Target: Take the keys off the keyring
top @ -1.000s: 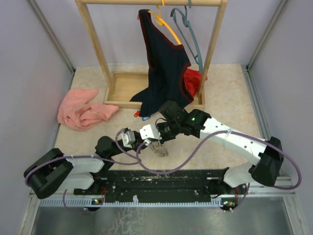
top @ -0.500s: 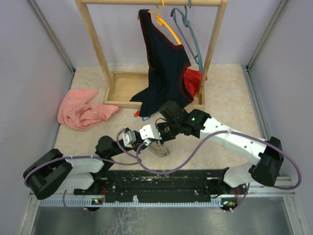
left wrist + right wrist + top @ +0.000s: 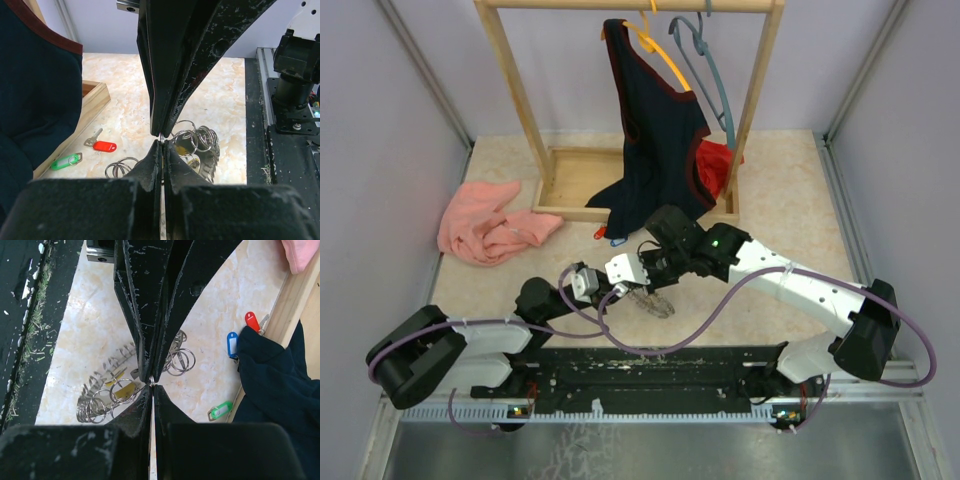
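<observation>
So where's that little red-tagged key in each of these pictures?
Top external: the red-tagged key lies centre, just in front of the wooden rack base.
Left wrist: red-tagged key left of centre, near that base.
Right wrist: red-tagged key upper right, against that base.
Shared landmark: the wooden rack base.

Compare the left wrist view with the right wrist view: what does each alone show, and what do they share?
Only left wrist: a black arm joint at the table edge. Only right wrist: the blue-tagged key and the pink cloth. Both: the red-tagged key, the green-tagged key, the keyring and the dark garment.
</observation>
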### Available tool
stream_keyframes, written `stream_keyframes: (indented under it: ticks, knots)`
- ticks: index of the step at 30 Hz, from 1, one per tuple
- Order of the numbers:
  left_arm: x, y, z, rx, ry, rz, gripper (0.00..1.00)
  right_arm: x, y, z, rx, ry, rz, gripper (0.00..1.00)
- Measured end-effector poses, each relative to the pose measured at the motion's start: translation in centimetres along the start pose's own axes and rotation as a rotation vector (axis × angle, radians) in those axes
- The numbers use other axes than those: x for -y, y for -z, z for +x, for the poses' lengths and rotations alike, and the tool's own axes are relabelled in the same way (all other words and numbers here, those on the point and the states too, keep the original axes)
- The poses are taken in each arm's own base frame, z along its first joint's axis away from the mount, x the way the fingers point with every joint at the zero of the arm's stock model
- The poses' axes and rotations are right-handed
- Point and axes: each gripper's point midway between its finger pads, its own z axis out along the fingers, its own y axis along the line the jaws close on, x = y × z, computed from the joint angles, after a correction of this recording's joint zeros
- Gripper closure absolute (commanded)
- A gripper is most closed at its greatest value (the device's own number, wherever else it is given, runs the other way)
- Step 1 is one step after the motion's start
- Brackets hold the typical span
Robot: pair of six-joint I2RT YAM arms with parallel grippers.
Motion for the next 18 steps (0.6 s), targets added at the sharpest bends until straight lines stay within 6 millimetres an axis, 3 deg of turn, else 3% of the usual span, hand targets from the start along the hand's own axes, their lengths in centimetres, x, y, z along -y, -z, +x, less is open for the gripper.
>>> stream_keyframes:
  ticks: [5,8,13,18]
  knots:
    - [0.0,0.1,-0.2,0.001,-0.009,-0.003,1.00,0.0,0.0,-0.4,0.019,-0.018,-0.001,0.70]
    - [0.0,0.5,-0.4,0.002,-0.020,-0.011,1.00,0.1,0.0,-1.0,0.064,-0.043,-0.006,0.59]
    - [0.1,1.1,-0.8,0.016,-0.050,-0.017,1.00,0.7,0.9,-1.0,0.158,-0.139,-0.023,0.55]
    - [-0.1,1.5,-1.8,0.063,-0.065,-0.029,1.00,1.9,3.1,-1.6,0.313,-0.270,-0.032,0.56]
